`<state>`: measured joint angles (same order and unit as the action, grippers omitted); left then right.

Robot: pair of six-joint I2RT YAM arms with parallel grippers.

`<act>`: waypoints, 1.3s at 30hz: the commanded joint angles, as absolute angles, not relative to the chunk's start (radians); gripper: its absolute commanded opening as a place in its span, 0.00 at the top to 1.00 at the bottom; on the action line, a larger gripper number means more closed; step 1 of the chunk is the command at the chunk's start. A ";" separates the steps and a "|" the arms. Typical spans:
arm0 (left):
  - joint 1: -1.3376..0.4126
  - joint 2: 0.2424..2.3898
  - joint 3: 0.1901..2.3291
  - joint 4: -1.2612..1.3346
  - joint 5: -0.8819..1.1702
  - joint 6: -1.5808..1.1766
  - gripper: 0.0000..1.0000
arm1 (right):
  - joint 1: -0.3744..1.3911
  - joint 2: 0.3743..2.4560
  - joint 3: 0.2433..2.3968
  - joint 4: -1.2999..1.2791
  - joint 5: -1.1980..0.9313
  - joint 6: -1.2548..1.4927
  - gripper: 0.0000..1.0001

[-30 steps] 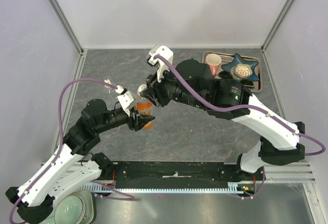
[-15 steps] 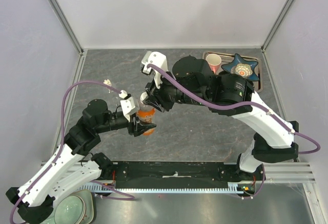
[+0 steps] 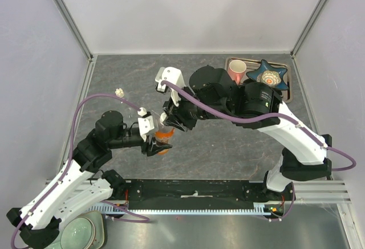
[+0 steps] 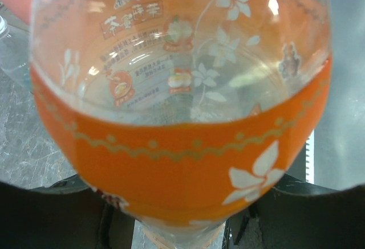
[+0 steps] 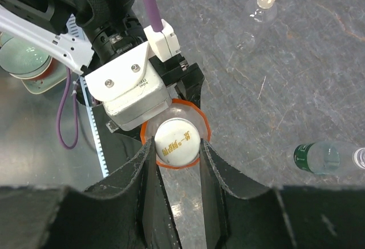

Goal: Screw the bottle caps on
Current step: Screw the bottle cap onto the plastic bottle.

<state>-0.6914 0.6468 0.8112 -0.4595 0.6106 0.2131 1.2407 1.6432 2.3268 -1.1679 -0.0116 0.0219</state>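
An orange-labelled bottle (image 3: pixel 162 140) is held upright above the table's middle, and my left gripper (image 3: pixel 154 143) is shut around its body. The left wrist view is filled by its orange label (image 4: pixel 182 163), with the left gripper (image 4: pixel 182 209) clamping its lower part. A white cap (image 5: pixel 177 142) sits on the bottle's neck, and my right gripper (image 5: pixel 177 145) is shut on it from above, as the top view also shows for the right gripper (image 3: pixel 169 125). A tiny clear bottle (image 5: pixel 258 11) and a green-labelled bottle (image 5: pixel 316 158) stand on the table farther off.
A metal tray (image 3: pixel 287 96) at the back right carries a pink mug (image 3: pixel 238 68) and a blue star-shaped dish (image 3: pixel 268 76). A pale green bowl (image 3: pixel 80 235) sits beyond the near left rail. The tiny bottle's top (image 3: pixel 119 92) shows at the left.
The bottle and both grippers have shifted slightly toward the near edge. The right wrist has turned about the cap, its white mount swinging left. Both grips are unchanged.
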 commanded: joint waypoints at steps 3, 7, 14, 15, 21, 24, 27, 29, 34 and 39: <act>-0.696 0.647 0.822 -0.449 0.661 0.304 0.92 | 1.272 1.674 2.275 -1.227 -0.078 0.024 0.82; -0.696 0.646 0.827 -0.475 0.655 0.339 0.92 | 1.285 1.669 2.231 -1.227 -0.080 0.040 0.82; -0.696 0.629 0.822 -0.472 0.630 0.367 0.93 | 1.292 1.632 2.146 -1.181 -0.080 0.086 0.83; -0.696 0.626 0.825 -0.469 0.624 0.367 0.93 | 1.292 1.631 2.135 -1.172 -0.072 0.103 0.83; -0.696 0.620 0.848 -0.430 0.575 0.339 0.96 | 1.292 1.586 2.016 -1.074 -0.008 0.184 0.86; -0.695 0.626 0.867 -0.411 0.546 0.325 0.98 | 1.292 1.569 1.956 -1.042 0.029 0.244 0.86; -0.696 0.630 0.888 -0.410 0.538 0.350 0.98 | 1.292 1.580 1.942 -1.064 0.051 0.287 0.86; -0.695 0.634 0.903 -0.405 0.512 0.373 0.97 | 1.292 1.594 1.950 -1.087 0.087 0.316 0.86; -0.695 0.629 0.910 -0.397 0.460 0.385 0.98 | 1.292 1.614 1.950 -1.131 0.161 0.386 0.87; -0.695 0.623 0.893 -0.376 0.426 0.362 0.98 | 1.293 1.632 1.956 -1.158 0.248 0.437 0.87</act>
